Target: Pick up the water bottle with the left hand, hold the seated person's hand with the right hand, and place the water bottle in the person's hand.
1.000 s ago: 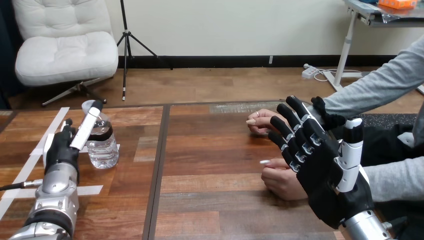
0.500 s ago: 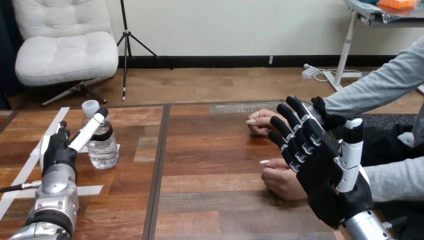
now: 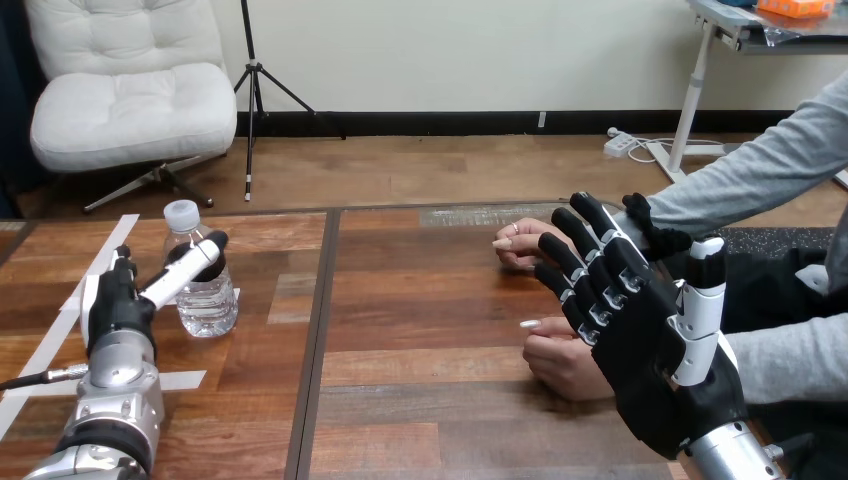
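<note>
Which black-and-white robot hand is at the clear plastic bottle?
The left hand, a finger laid across the clear plastic water bottle; the right hand is open beside the person's hands.

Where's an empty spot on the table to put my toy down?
The table is bare in its middle, between the water bottle and the person's far hand and near hand, down to the near edge. It is crowded at the left, with bottle, left hand and white tape, and at the right by the right hand.

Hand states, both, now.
Left hand: open, beside the water bottle, not gripping it.
Right hand: open, fingers straight, by the person's hands, holding nothing.
</note>
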`<state>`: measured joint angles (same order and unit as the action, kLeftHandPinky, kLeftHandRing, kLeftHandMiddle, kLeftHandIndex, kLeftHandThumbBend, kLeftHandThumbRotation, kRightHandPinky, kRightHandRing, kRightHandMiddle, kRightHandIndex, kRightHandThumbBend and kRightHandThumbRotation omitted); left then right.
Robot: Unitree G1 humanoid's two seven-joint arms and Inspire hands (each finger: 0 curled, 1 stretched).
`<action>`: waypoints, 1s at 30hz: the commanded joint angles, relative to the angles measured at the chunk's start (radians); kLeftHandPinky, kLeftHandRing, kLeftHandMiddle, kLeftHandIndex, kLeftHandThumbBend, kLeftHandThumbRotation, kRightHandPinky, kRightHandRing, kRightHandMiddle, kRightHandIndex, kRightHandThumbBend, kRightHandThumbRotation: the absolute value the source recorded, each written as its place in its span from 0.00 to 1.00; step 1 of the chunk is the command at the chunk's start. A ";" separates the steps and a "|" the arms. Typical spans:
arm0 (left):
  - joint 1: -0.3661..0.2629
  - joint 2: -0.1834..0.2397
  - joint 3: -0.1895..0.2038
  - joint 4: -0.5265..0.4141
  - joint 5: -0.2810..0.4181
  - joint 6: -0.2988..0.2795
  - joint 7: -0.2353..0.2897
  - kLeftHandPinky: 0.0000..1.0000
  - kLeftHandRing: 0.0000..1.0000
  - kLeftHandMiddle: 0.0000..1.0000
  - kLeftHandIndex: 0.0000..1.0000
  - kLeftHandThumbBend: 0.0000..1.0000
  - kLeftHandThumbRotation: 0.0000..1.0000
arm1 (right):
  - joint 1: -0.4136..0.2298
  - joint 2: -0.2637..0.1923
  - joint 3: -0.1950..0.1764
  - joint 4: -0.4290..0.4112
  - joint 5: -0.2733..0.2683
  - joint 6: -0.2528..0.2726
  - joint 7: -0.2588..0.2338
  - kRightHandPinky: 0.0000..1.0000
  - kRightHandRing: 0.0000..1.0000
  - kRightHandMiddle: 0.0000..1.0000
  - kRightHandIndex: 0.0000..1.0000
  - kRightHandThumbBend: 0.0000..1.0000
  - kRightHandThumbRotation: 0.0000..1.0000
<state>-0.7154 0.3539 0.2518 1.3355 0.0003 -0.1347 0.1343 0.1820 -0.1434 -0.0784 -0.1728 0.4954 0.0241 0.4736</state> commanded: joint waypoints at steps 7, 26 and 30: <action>-0.069 0.004 -0.011 -0.013 0.015 0.002 0.027 1.00 1.00 1.00 1.00 0.93 0.27 | -0.022 0.008 -0.008 -0.051 0.021 -0.017 0.013 1.00 1.00 1.00 1.00 0.94 1.00; -0.086 0.009 -0.063 -0.014 0.069 0.028 0.079 0.91 0.99 1.00 1.00 0.95 0.22 | -0.016 0.010 -0.006 -0.053 0.015 -0.024 0.012 1.00 1.00 1.00 1.00 0.94 1.00; -0.087 0.010 -0.066 -0.012 0.075 0.027 0.087 0.91 0.98 1.00 1.00 0.96 0.22 | -0.014 0.012 -0.006 -0.057 0.017 -0.018 0.006 1.00 1.00 1.00 1.00 0.94 1.00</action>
<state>-0.7192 0.3498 0.2034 1.3355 0.0522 -0.1012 0.2058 0.1986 -0.1426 -0.0784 -0.1734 0.4975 0.0239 0.4789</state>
